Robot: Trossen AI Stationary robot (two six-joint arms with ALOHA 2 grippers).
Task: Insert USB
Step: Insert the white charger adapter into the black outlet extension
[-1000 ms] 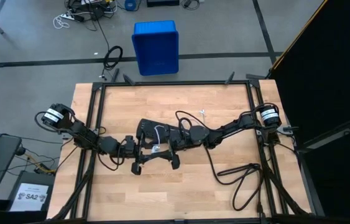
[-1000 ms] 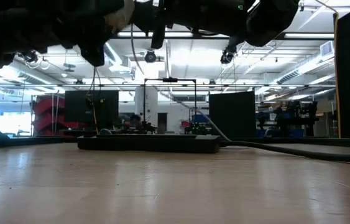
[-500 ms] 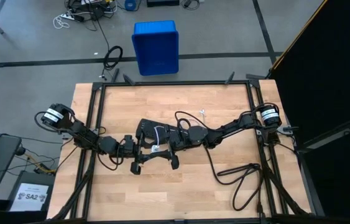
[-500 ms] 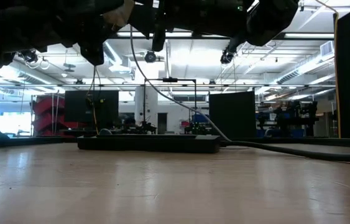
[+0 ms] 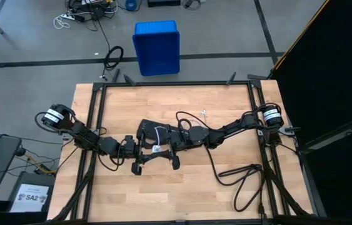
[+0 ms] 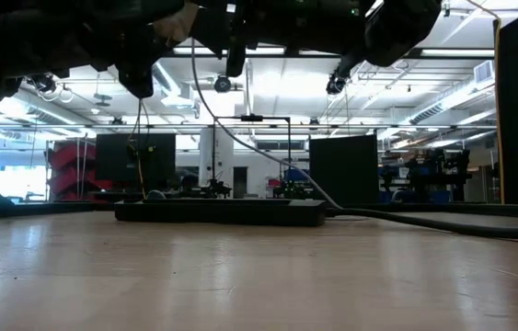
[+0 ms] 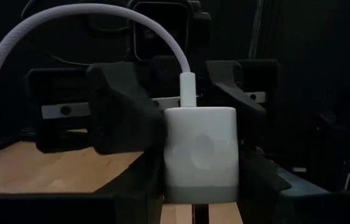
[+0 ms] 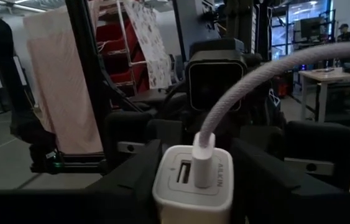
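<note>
Although both arms meet above the middle of the table (image 5: 226, 106), we cannot make out from the high view where one gripper ends and the other begins. In the low view the arms are dark shapes cut off along the upper edge, and only the white cable hangs clearly below them.

Close views settle it. One white charger block (image 7: 200, 152) sits between the dark fingers (image 7: 125, 118) of both grippers. The left gripper (image 5: 139, 153) is clamped on the block's sides, and the right gripper (image 5: 163, 145), facing it from the other side, is clamped on the same block. The USB (image 8: 249, 84), a single pale braided cable, has its plug seated in one of the block's two slots; the second slot beside it is bare. From the block the cable arcs up and away, and its far end leaves both close views.

Beyond the block, one black power strip (image 6: 222, 212) lies flat on the table, with one thick black cord (image 5: 241, 178) looping near the right arm's base. One blue bin (image 5: 156, 47) stands on the floor past the table's far edge.
</note>
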